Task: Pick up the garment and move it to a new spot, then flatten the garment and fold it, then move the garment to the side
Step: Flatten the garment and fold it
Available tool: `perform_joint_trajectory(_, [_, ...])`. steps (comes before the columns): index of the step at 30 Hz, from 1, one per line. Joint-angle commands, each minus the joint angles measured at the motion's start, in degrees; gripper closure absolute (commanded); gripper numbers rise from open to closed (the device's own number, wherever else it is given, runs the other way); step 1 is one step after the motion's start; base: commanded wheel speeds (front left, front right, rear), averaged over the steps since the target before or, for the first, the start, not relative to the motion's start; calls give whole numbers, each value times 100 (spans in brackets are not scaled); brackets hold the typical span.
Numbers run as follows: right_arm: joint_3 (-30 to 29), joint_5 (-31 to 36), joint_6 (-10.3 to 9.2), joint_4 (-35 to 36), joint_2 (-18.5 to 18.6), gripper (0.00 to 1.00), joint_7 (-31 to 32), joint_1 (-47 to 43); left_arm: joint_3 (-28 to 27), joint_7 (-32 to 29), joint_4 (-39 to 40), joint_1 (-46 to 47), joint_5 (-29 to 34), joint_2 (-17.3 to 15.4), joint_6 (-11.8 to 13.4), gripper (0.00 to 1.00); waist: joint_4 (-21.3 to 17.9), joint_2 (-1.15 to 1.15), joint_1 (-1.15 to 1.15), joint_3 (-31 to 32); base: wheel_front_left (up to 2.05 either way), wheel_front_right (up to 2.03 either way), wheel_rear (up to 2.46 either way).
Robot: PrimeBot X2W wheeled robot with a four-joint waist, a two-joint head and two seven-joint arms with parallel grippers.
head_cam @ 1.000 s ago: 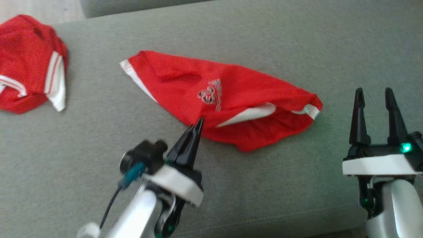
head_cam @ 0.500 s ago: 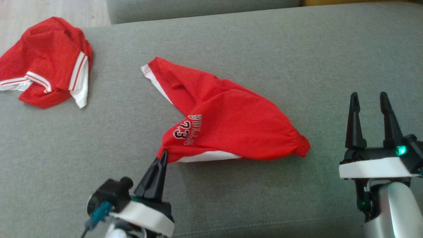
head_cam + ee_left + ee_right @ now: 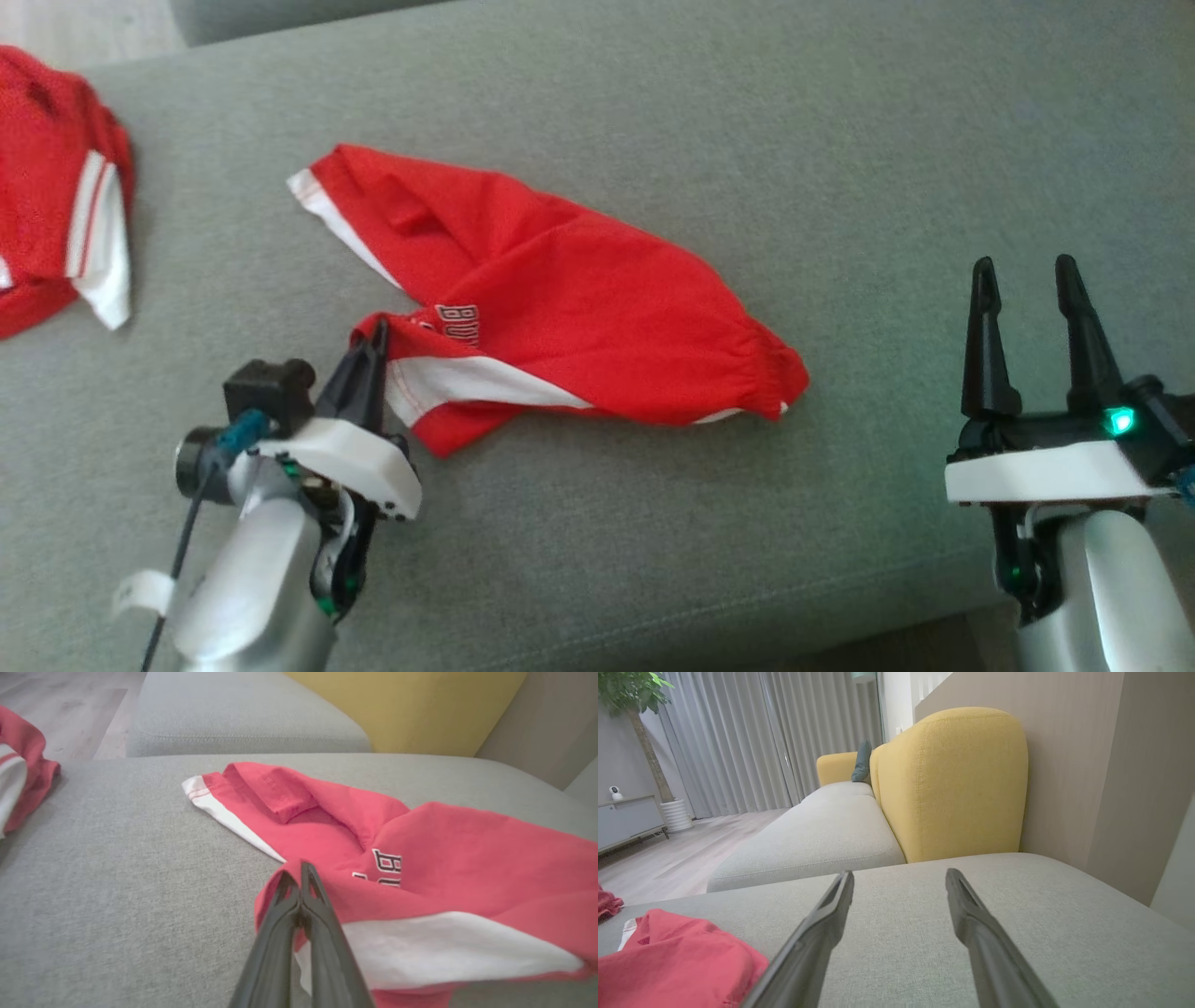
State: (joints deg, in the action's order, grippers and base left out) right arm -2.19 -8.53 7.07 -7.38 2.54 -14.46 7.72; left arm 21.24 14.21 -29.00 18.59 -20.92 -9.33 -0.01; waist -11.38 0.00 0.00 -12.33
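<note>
The garment (image 3: 560,317) is a pair of red shorts with white side stripes and white lettering, lying crumpled on the grey sofa cushion (image 3: 653,112). My left gripper (image 3: 372,338) is shut on its near left edge, lifting a fold of cloth; the left wrist view shows the same pinch, with the left gripper (image 3: 297,877) clamped on the garment (image 3: 467,858). My right gripper (image 3: 1025,273) stands open to the right of the garment, apart from it, nothing between its fingers. In the right wrist view the right gripper (image 3: 900,877) points over bare cushion, the garment (image 3: 677,956) at lower left.
A second red and white garment (image 3: 56,233) lies at the cushion's far left edge. A yellow sofa back (image 3: 952,784) and another grey seat (image 3: 822,835) stand beyond. The cushion's front edge (image 3: 747,607) runs close below both grippers. Wooden floor (image 3: 668,854) lies to the left.
My left gripper, shut on the garment's edge, has pulled it toward me and to the left, dragging and folding the cloth. The head camera has shifted. The right gripper stays open and still.
</note>
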Motion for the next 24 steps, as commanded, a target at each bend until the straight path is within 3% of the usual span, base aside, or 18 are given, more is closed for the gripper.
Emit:
perform_joint_trajectory(1, [110, -31, 42, 212, 33, 0, -53, 212, -280, 52, -65, 301, -13, -142, -10, 100, -91, 0, 0, -96, 0, 0, 0])
perform_joint_trajectory(9, [67, 49, 42, 173, 33, 0, -53, 166, -450, 75, -381, 425, 16, -105, -45, 100, 32, 0, 0, -90, 0, 0, 0])
perform_joint_trajectory(11, [77, 54, 42, 161, 33, 0, -53, 170, -489, 76, -361, 390, 54, -64, -71, 62, 82, 0, 0, -67, 0, 0, 0])
perform_joint_trajectory(12, [90, 52, 42, 161, 33, 0, -53, 171, -508, 77, -334, 363, 73, -33, -82, 10, 110, 0, 0, -52, 0, 0, 0])
perform_joint_trajectory(13, [109, 58, 42, 159, 33, 0, -53, 168, -530, 77, -291, 330, 91, 4, -94, 0, 137, 0, 0, -37, 0, 0, 0])
perform_joint_trajectory(24, [128, 165, 42, 107, 33, 0, -53, 20, -872, 78, 654, -440, 251, 339, -253, 0, 348, 0, 0, 251, 0, 0, 0])
